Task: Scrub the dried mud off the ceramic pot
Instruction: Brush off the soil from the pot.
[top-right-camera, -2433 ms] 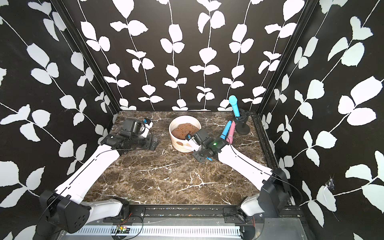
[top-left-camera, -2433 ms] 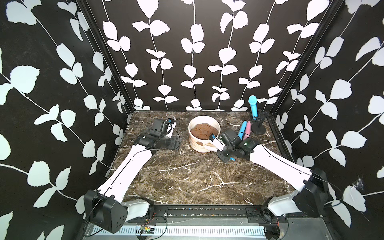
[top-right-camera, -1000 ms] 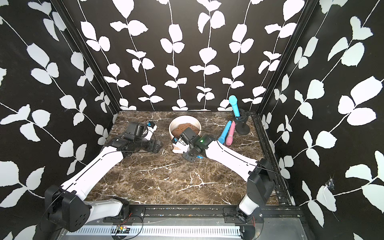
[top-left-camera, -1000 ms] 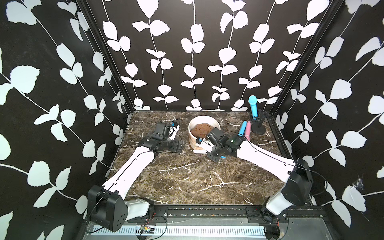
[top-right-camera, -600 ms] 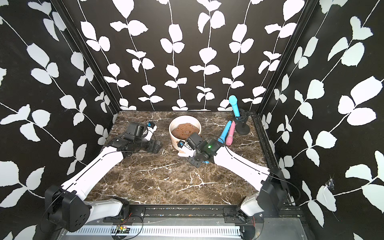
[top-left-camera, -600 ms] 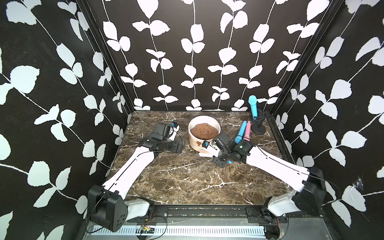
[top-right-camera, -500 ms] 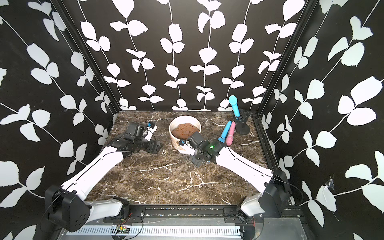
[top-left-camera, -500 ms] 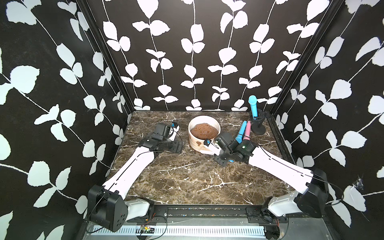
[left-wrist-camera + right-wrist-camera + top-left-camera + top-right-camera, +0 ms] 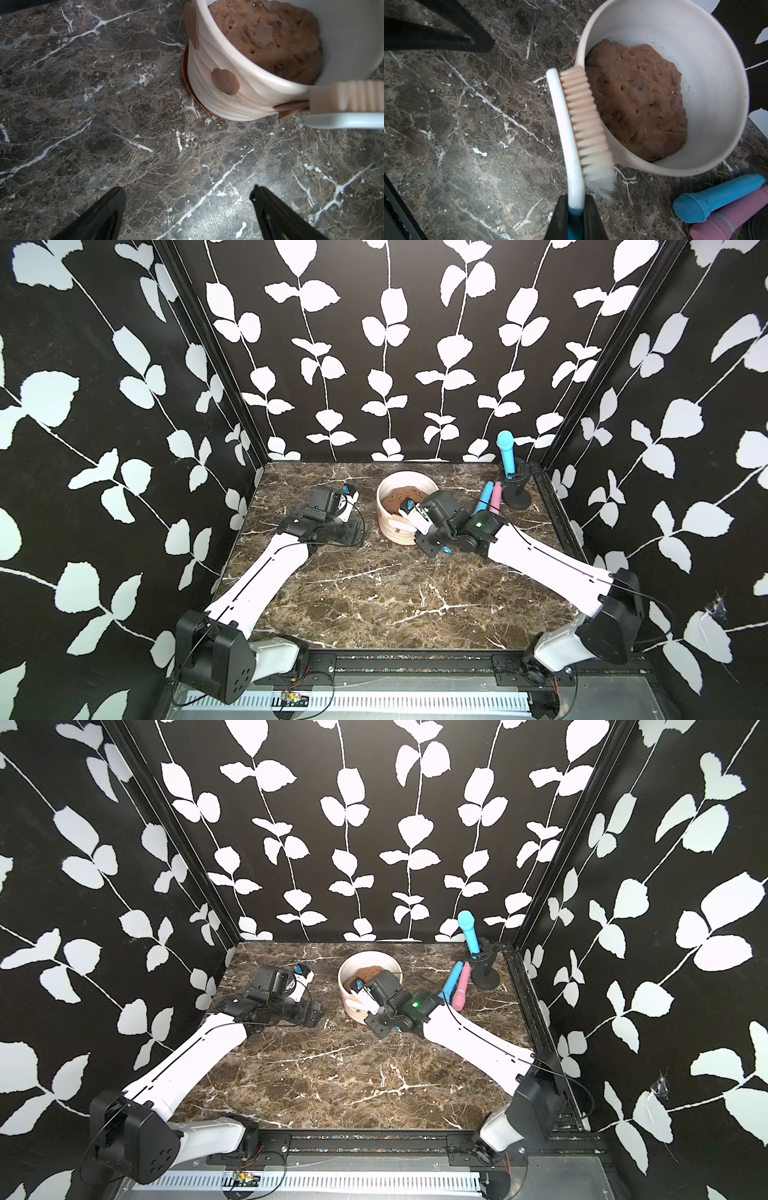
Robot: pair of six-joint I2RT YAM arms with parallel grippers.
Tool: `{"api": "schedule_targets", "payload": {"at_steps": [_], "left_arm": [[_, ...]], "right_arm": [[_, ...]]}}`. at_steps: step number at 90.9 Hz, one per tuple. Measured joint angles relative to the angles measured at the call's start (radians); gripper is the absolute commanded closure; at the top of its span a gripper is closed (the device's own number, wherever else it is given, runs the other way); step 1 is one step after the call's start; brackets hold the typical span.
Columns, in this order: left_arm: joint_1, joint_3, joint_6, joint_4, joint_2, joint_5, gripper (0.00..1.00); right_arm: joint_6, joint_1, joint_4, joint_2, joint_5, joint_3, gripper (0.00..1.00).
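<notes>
The cream ribbed ceramic pot point(image 9: 390, 531) point(image 9: 353, 1014) stands on a terracotta saucer point(image 9: 185, 79) at the back middle of the marble table. Lumpy brown soil point(image 9: 637, 99) fills it. Flat discs of dried mud point(image 9: 225, 81) point(image 9: 191, 25) stick to its outer wall point(image 9: 249, 97). A third patch point(image 9: 291, 108) is crumpled under the bristles. My right gripper point(image 9: 576, 199) point(image 9: 419, 516) is shut on a white-handled brush point(image 9: 571, 124) point(image 9: 349, 97), whose bristles press on the pot's front side. My left gripper point(image 9: 187, 193) point(image 9: 357, 531) hangs open just left of the pot, holding nothing.
A blue microphone point(image 9: 506, 452) stands in a black stand point(image 9: 517, 495) at the back right corner. A blue point(image 9: 716, 197) and a pink microphone point(image 9: 726, 222) lie on the table right of the pot. Black leaf-patterned walls close in three sides.
My right arm has swept the brush along the pot's front wall, left, then right, then back against it. The left arm has stayed still over the last second.
</notes>
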State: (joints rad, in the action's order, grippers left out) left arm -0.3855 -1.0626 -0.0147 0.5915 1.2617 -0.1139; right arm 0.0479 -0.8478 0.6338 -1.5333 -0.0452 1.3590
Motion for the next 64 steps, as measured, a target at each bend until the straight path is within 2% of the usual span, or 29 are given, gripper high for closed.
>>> {"api": "schedule_targets", "payload": {"at_steps": [64], "left_arm": [[0.0, 0.003, 0.0, 0.0, 0.0, -0.002, 0.02]], "right_arm": [[-0.063, -0.001, -0.068, -0.014, 0.008, -0.142, 1.0]]}}
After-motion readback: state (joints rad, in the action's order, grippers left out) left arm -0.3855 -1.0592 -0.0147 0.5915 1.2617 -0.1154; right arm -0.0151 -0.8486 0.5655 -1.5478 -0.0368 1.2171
